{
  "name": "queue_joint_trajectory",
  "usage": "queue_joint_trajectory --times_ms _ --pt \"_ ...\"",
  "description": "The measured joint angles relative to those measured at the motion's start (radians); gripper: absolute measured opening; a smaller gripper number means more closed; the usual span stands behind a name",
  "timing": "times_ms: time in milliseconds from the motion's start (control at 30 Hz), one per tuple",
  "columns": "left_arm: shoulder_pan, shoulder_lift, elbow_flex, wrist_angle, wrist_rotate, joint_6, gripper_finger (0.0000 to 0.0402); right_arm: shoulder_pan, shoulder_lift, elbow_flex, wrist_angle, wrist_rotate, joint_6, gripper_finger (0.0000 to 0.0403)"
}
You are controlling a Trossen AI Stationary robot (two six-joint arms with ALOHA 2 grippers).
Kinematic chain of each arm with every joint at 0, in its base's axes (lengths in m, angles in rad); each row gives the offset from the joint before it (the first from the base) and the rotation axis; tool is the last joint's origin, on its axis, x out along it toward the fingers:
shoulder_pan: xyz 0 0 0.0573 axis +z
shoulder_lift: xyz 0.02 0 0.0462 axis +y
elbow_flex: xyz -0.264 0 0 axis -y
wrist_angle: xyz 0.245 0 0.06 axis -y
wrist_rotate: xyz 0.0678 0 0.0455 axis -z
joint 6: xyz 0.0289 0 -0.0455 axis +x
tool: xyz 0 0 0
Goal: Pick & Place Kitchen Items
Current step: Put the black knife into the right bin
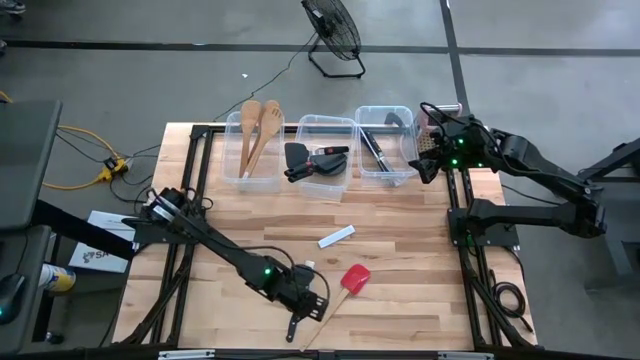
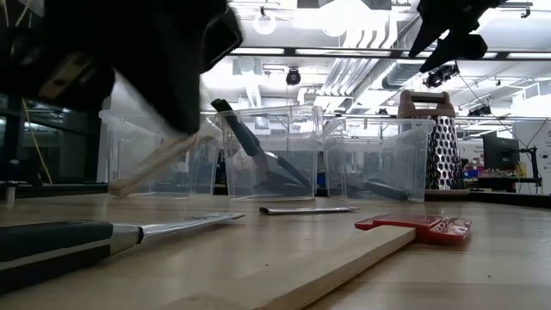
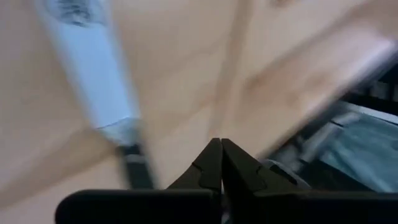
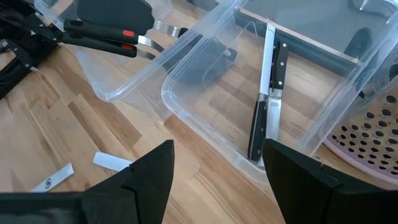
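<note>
My left gripper (image 1: 312, 303) (image 3: 221, 143) is shut near the table's front edge with nothing between its fingertips. It hovers just beside a black-handled knife (image 1: 294, 328) (image 3: 99, 81) that lies flat on the wood. To its right lies a red-headed spatula (image 1: 354, 278) (image 2: 417, 228), flat on the table with its wooden handle toward the near edge. My right gripper (image 1: 432, 150) (image 4: 217, 180) stands open at the back right, above the right bin (image 4: 205, 118), which holds black-handled knives (image 4: 264, 112).
Three clear bins stand in a row at the back: wooden spoons (image 1: 258, 125) in the left one, black turners (image 1: 318, 160) in the middle one. A metal grater (image 2: 435, 142) stands by the right bin. A white strip (image 1: 336, 236) lies mid-table.
</note>
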Motion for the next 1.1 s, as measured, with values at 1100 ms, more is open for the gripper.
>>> queue_joint_trajectory --times_ms 1100 --pt "-0.023 0.058 -0.002 0.011 0.061 -0.009 0.0 0.0 0.0 0.0 -0.01 0.0 -0.007 0.0235"
